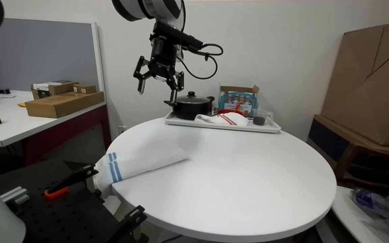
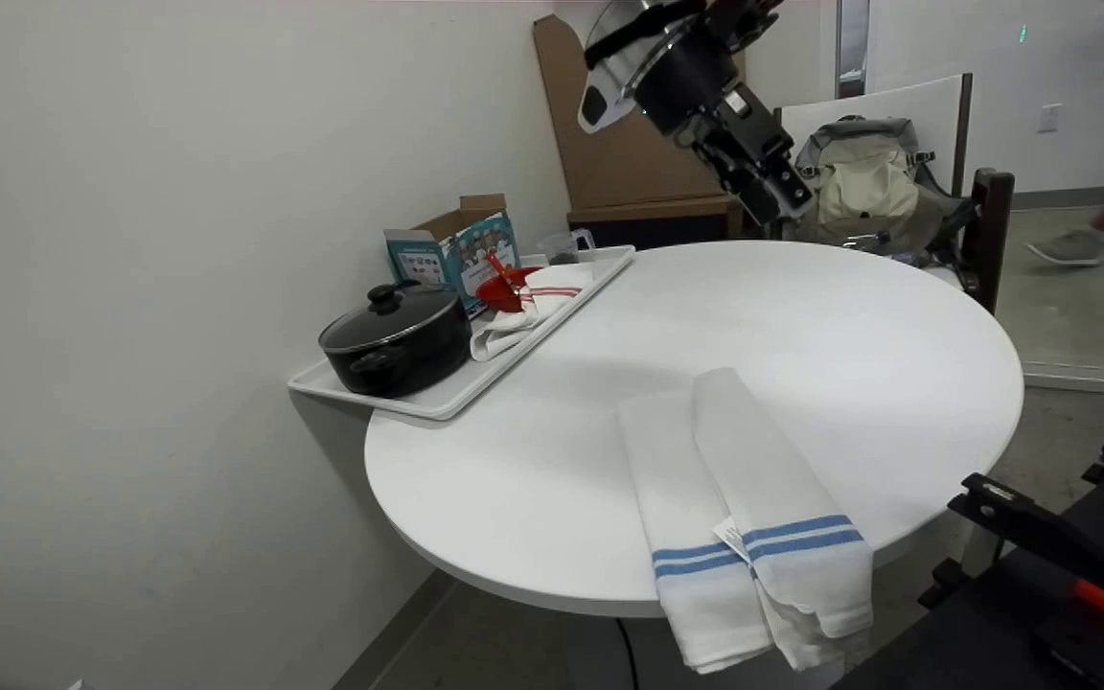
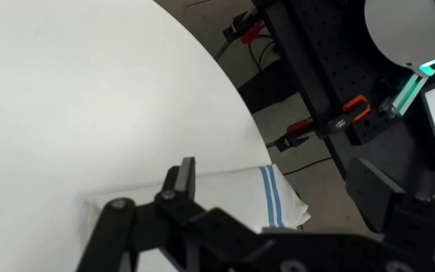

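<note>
Loosely folded lengthwise, the white towel point(image 2: 782, 489) lies on the round worktop point(image 1: 248, 175) with its striped end drooping over the rim, on the side facing a black perforated platform point(image 1: 73, 219). In an exterior view it shows as two long, soft panels, slightly splayed, each crossed by a pair of blue bands; a small white label point(image 2: 732, 537) sticks out between them, and the hanging ends look a little rumpled. High above, well apart from the cloth, the robot's fingers point(image 1: 141, 85) are spread wide with nothing between them.

The worktop is plain white and smooth. By the pale wall point(image 2: 178, 240), a white tray point(image 1: 221, 127) overhangs the worktop's edge, bearing a black pot point(image 2: 408, 364) with its glass lid point(image 2: 389, 321) on, a red bowl point(image 1: 224, 111) with a red utensil point(image 1: 237, 107), a napkin with red stripes point(image 1: 225, 118), a clear handled cup point(image 1: 259, 116) with something dark inside, and an opened blue carton point(image 1: 236, 101).

Beyond that, I can see a large cardboard box point(image 1: 360, 84), a beige-grey backpack point(image 2: 863, 182) on a chair point(image 2: 988, 230), and somebody's shoe point(image 2: 1069, 247) on the floor.
</note>
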Motion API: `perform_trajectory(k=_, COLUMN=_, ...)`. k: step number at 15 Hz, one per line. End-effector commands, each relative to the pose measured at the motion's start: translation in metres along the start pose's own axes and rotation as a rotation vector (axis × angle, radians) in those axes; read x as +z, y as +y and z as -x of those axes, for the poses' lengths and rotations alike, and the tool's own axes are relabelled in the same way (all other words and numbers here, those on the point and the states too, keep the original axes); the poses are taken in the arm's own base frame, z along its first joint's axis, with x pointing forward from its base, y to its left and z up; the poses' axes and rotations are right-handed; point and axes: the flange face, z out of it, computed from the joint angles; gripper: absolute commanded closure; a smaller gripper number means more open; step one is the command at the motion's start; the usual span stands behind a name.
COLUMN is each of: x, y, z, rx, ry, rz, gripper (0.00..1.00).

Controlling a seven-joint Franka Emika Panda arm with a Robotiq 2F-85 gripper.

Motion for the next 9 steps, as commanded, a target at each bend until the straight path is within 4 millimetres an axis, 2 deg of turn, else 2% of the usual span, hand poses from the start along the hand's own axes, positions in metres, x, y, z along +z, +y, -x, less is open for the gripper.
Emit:
perform_trajectory(k=1, x=-0.03, y=0.039, z=0.024, rx=0.051, ry=0.05, rz=0.007, gripper=0.0)
perform_trajectory(k=4, x=-0.051, y=0.083, z=0.042, rx=0.099, ry=0.094, rz=0.043, gripper=0.0)
perform_trajectory(k=7, x=-0.067, y=0.134, z=0.046, rx=0.161, ry=0.156, rz=0.038, gripper=0.0)
perform_trajectory(k=8, x=-0.059, y=0.1, z=0.053, rx=0.144, ry=0.139, rz=0.057, gripper=0.0)
perform_trajectory(k=9, x=-0.063, y=0.113, z=0.053, rx=0.157, ry=0.15, rz=0.059, gripper=0.0)
